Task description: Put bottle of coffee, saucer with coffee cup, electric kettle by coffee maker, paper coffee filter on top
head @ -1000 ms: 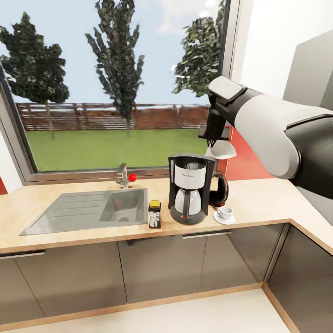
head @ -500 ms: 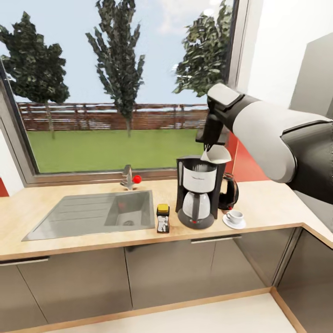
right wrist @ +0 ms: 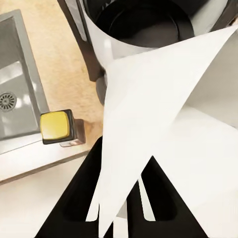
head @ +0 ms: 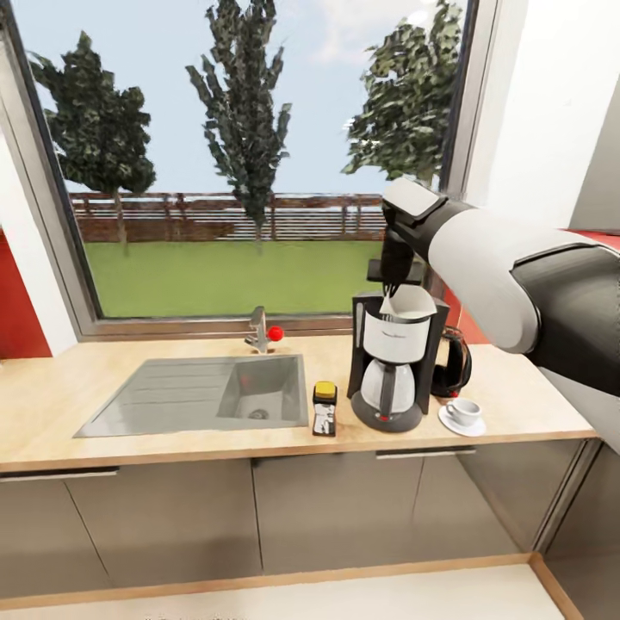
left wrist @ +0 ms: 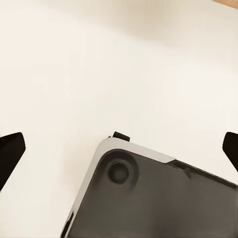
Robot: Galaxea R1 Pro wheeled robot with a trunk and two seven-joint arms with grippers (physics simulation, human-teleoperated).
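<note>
R gripper [head: 393,288] pinches the paper coffee filter [head: 408,303] by its edge, filter right above the coffee maker [head: 394,362] top opening; in wrist cam the filter [right wrist: 163,124] hangs over the maker's open basket [right wrist: 144,22]. Coffee maker stands on the counter [head: 172,430]. Coffee bottle [head: 325,408], yellow lid, just left of the maker. Kettle [head: 451,366] behind-right of it. Cup [head: 465,410] on saucer [head: 462,423], front-right of maker. Sink [head: 207,396] further left. L gripper: finger tips [left wrist: 10,153] wide apart, nothing between.
</note>
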